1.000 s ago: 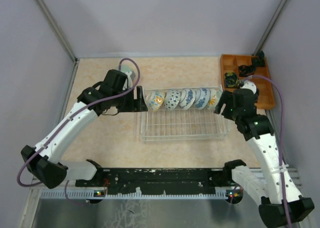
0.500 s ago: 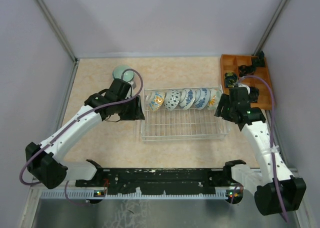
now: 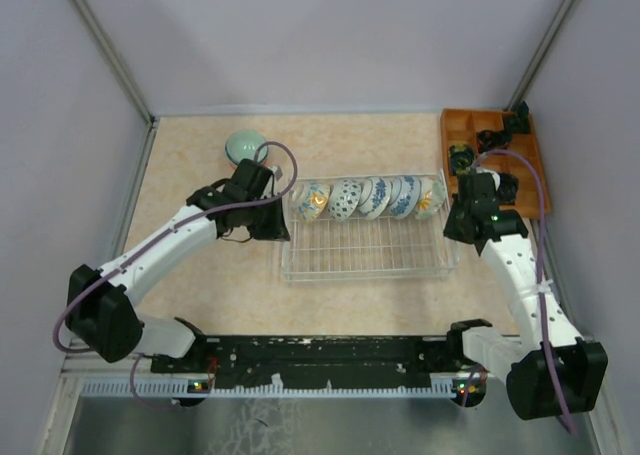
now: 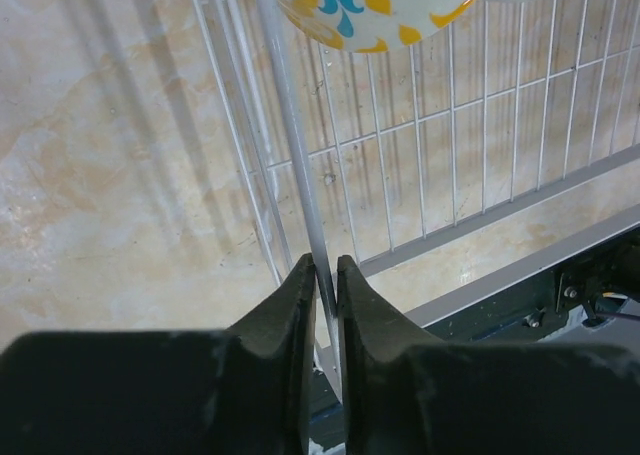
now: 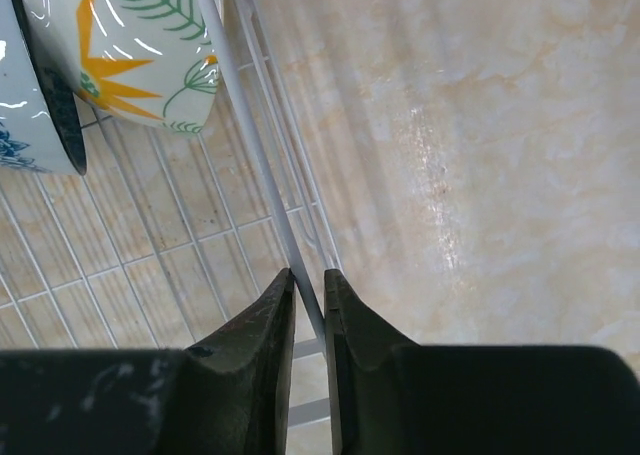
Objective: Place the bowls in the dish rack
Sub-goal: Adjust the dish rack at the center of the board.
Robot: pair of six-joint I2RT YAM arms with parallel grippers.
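The pale wire dish rack (image 3: 360, 257) lies mid-table with several patterned bowls (image 3: 365, 197) standing on edge in a row along its back. One pale green bowl (image 3: 244, 145) sits upside down on the table behind the rack's left end. My left gripper (image 3: 283, 223) (image 4: 326, 270) is shut on the rack's left rim wire (image 4: 290, 145), below a blue-and-yellow bowl (image 4: 370, 5). At the rack's other end my right gripper (image 3: 452, 220) (image 5: 308, 280) is shut on the right rim wire (image 5: 245, 125), beside a leaf-patterned bowl (image 5: 140, 55).
An orange wooden compartment tray (image 3: 528, 190) holding black items stands at the back right, close behind the right arm. Grey walls close in the table on the left, right and back. A black rail (image 3: 320, 355) runs along the near edge.
Both grippers went from open to shut on the rack's end rims. Both arms came down at the rack's left and right ends, uncovering more of the pale green bowl.
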